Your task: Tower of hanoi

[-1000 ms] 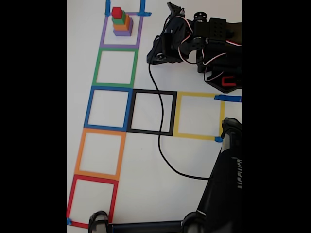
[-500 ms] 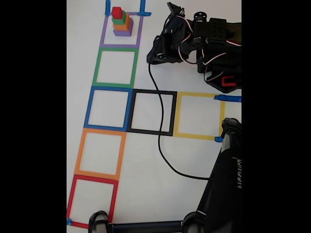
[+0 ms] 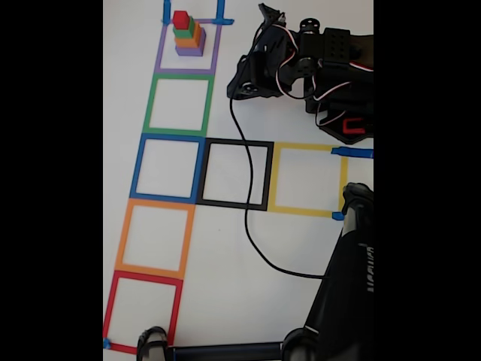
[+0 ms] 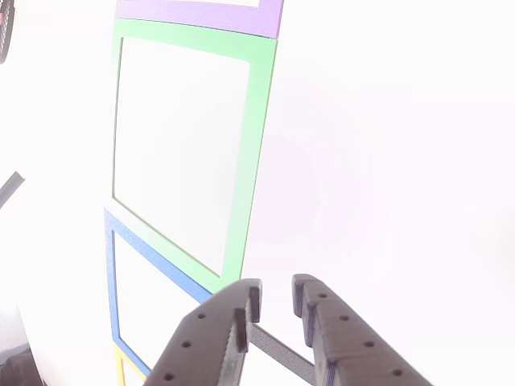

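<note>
a stack of four cubes stands inside the purple tape square (image 3: 187,44) at the top of the fixed view: the purple cube (image 3: 189,48) at the bottom, then the orange cube (image 3: 189,37), the green cube (image 3: 186,29) and the small red cube (image 3: 180,19) on top. the robot arm (image 3: 304,68) sits folded to the right of the stack, well apart from it. in the other view the gripper (image 4: 274,299) points at bare table beside the green tape square (image 4: 189,137), its jaws only a narrow slit apart and holding nothing.

the likely trouble is the red cube: it is tiny and rides high, so a reach that comes in slightly off could nudge the whole stack over or push the cubes askew. the black cable (image 3: 248,218) trails across the black tape square (image 3: 234,174) and could snag a cube placed there.

the table (image 3: 225,256) is plain white and brightly lit, marked with a column of coloured tape squares and two more squares branching right. a dark stand (image 3: 342,293) fills the lower right corner.
</note>
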You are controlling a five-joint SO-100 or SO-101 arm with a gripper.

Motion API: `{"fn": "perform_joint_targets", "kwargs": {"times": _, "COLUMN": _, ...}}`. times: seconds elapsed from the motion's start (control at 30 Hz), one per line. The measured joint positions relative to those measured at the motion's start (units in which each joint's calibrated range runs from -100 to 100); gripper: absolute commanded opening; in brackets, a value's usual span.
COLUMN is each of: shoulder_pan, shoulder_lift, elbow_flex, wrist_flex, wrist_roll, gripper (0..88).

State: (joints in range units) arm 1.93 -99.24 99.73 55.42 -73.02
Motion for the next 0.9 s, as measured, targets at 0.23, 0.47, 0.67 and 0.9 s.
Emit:
{"fn": "perform_joint_targets", "kwargs": {"times": 0.23, "shoulder_pan": 0.00, "shoulder_lift": 0.00, "elbow_flex": 0.00, "wrist_flex": 0.00, "wrist_roll": 0.72, "gripper": 0.2}}
{"fn": "perform_joint_targets", "kwargs": {"times": 0.47, "shoulder_pan": -2.57, "shoulder_lift": 0.00, "elbow_flex": 0.00, "wrist_flex": 0.00, "wrist_roll": 11.87, "gripper": 0.2}}
{"fn": "perform_joint_targets", "kwargs": {"times": 0.67, "shoulder_pan": -2.81, "shoulder_lift": 0.68, "elbow_flex": -2.12, "wrist_flex": 0.81, "wrist_roll": 19.06, "gripper": 0.2}}
{"fn": "perform_joint_targets", "kwargs": {"times": 0.9, "shoulder_pan": 0.82, "shoulder_lift": 10.22, "elbow_flex": -16.47, "wrist_flex": -0.81, "wrist_roll": 54.86, "gripper": 0.2}}
